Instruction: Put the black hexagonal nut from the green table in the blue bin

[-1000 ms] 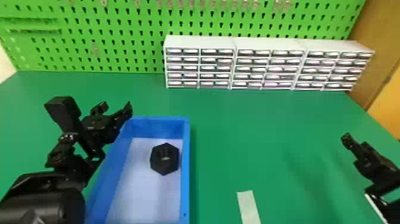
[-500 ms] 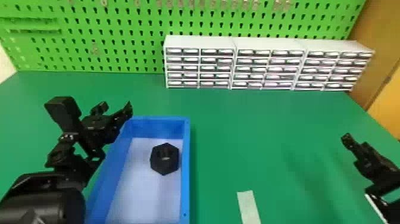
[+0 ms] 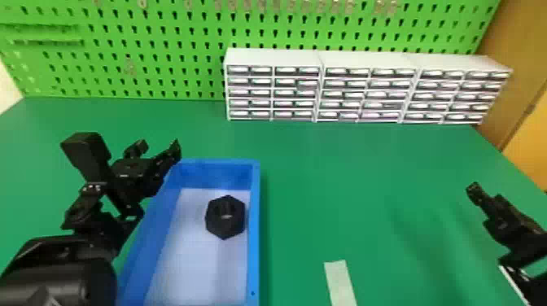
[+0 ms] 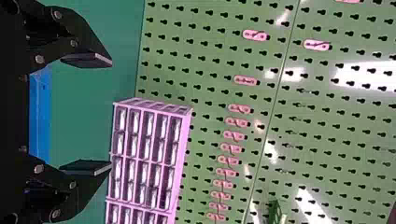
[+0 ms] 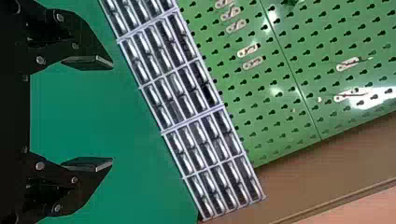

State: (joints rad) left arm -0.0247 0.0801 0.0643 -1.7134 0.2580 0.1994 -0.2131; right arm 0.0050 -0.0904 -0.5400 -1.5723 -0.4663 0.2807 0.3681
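Two flat black fingers of the left gripper (image 4: 111, 115) stand wide apart with nothing between them; in the head view this gripper is by the far left corner of the blue bin (image 3: 254, 244). The right gripper (image 5: 112, 113) is likewise wide open and empty, well apart from the bin and towards the right edge of the green bench (image 3: 366, 183). The black hexagonal nut (image 3: 223, 228) lies flat on the bin's pale floor, hole upward, in the far right corner area and just beside the right wall; whether it touches that wall I cannot tell. The bin itself sits on the left part of the bench, and a pale strip (image 3: 340, 280) lies to its right. Along the bench's far edge, running towards the right corner, are the white drawer units (image 3: 366, 61), with the green pegboard (image 3: 163, 40) behind. As I judge it, the placing is done: the nut is in the bin and free of both grippers. Nothing seems left to do: the left arm is already clear, still and well above the bin's rim.
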